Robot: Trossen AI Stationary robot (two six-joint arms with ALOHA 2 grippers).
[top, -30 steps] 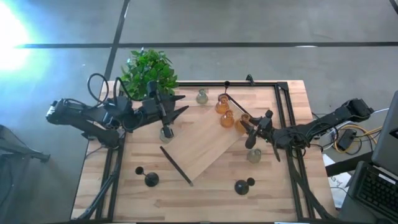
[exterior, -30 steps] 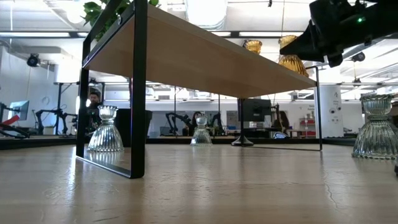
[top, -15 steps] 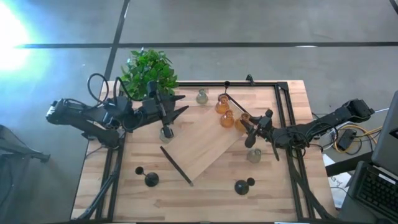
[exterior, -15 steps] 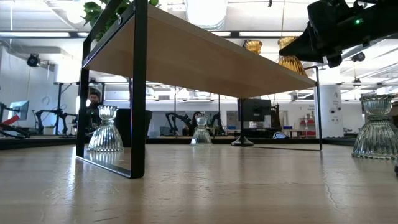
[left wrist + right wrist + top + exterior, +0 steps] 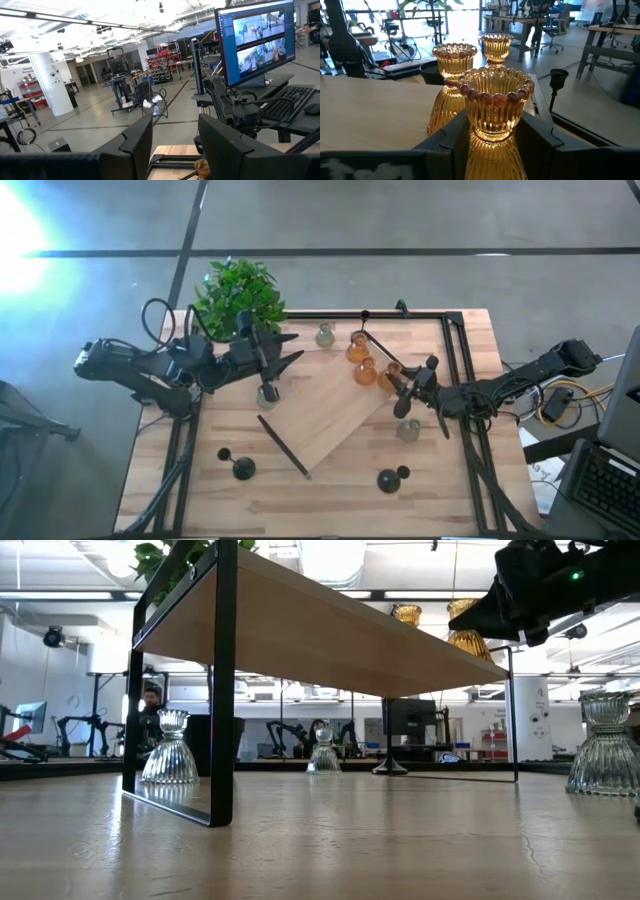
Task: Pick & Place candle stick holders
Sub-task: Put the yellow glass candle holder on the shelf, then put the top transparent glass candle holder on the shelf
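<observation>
At centre-right of the high view, the right tool has its fingers spread around the nearest amber holder on the raised shelf. Ribbed glass looks rigid, slick and breakable; its narrow neck seems the safest hold. The left tool hangs open, upper left.

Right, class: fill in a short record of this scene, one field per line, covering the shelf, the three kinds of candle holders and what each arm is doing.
Shelf: raised wooden shelf on a black frame.
Amber holders: three amber holders on the shelf.
Nearest amber holder: amber holder sits between the right gripper fingers; contact unclear.
Pale holders: pale holder at the far edge, another pale holder on the table to the right.
Black holders: black holder, second black holder at the near side.
Left gripper: left gripper open, above a third pale holder.
Plant: green plant.
</observation>
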